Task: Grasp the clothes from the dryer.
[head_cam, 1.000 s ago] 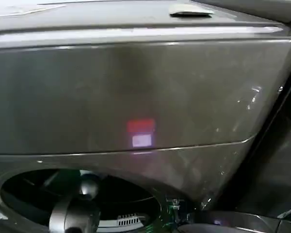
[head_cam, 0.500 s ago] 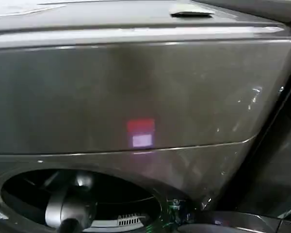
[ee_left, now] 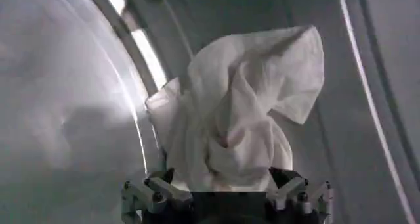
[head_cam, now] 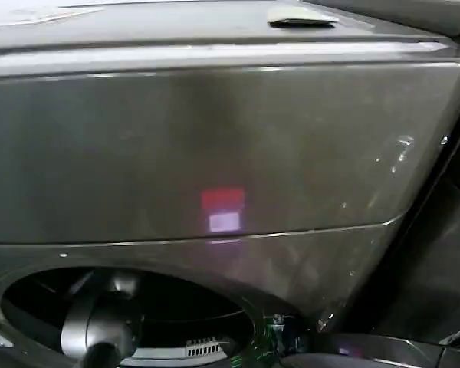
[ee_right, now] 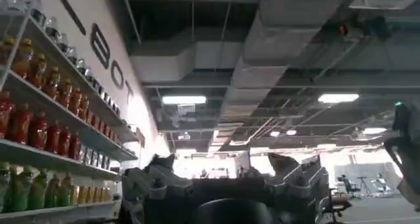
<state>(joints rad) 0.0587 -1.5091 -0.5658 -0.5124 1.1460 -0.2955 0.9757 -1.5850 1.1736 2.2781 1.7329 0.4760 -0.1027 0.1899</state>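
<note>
Inside the dryer [head_cam: 215, 138] drum, pale curved walls surround the left claw [ee_left: 226, 186]. Its fingers [ee_left: 157, 191] stand spread, the clothes [ee_left: 236, 113] bunched just ahead between them. The right claw [ee_right: 226, 179] points ceilingward, fingers apart, holding nothing.

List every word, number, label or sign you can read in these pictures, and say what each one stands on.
"BOT": large dark wall lettering above the bottle shelves in the right wrist view; further letters are cut off.
Bottle labels on those shelves: too small to read.
Red and white glow on the dryer front: blurred, nothing readable.
The clothes inside the drum, in front of the left claw: no text.
</note>
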